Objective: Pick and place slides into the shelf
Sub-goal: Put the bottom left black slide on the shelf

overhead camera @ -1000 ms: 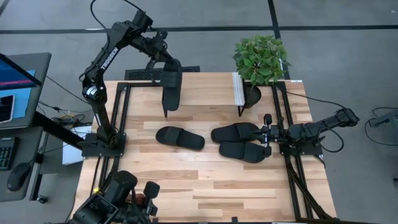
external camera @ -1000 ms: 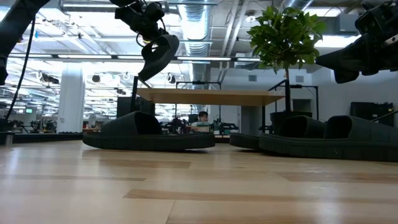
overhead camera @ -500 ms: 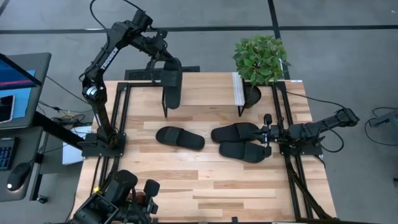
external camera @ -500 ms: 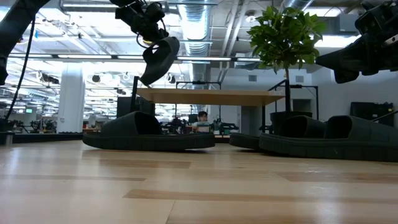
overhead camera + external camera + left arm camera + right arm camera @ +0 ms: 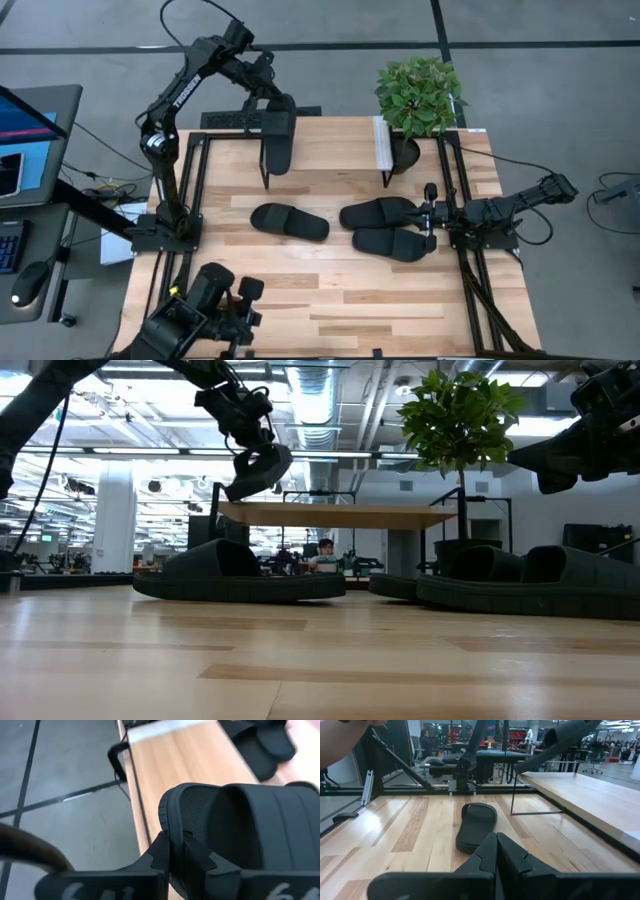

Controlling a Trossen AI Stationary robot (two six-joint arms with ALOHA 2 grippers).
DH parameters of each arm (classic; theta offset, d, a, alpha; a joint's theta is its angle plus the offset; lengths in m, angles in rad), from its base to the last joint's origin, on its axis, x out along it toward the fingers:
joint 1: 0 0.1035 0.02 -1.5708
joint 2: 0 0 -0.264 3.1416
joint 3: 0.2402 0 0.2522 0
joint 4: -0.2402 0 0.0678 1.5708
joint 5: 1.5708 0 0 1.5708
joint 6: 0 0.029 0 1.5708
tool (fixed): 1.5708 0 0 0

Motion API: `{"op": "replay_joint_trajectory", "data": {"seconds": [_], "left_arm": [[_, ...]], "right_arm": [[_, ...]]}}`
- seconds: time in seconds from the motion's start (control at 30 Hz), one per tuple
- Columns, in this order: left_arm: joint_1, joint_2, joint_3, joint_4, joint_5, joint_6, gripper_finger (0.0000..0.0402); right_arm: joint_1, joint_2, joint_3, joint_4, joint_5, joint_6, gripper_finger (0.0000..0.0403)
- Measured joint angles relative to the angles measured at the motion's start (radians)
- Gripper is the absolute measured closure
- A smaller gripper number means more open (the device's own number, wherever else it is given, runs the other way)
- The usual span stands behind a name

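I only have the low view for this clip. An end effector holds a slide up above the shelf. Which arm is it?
Observer: The left one. From above, the left end effector holds the slide over the left end of the shelf.
Operator: How is it gripped?
Observer: In the left wrist view, the fingers pinch the rim of the sole at one end.
Operator: And the right arm?
Observer: The right end effector is shut. It waits at the table's right side, beside two slides lying side by side.
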Motion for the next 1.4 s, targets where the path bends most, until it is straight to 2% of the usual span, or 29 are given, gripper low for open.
{"op": "replay_joint_trajectory", "data": {"seconds": [0.23,0.53,0.8,1.07,1.4], "left_arm": [[0.012,0.018,0.000,0.037,-0.017,-0.008,0.0385],[0.011,0.054,-0.004,0.037,-0.097,-0.015,0.0383],[0.005,0.091,-0.006,0.028,-0.159,-0.040,0.0359],[0.000,0.104,-0.006,0.033,-0.172,-0.086,0.0345],[0.000,0.104,-0.006,0.036,-0.188,-0.143,0.0291]], "right_arm": [[0.000,0.000,0.000,0.000,0.000,0.000,0.0403],[0.000,0.000,0.000,0.000,0.000,0.000,0.0403],[0.000,0.000,0.000,0.000,0.000,0.000,0.0403],[0.000,0.000,0.000,0.000,0.000,0.000,0.0403],[0.000,0.000,0.000,0.000,0.000,0.000,0.0403]]}}
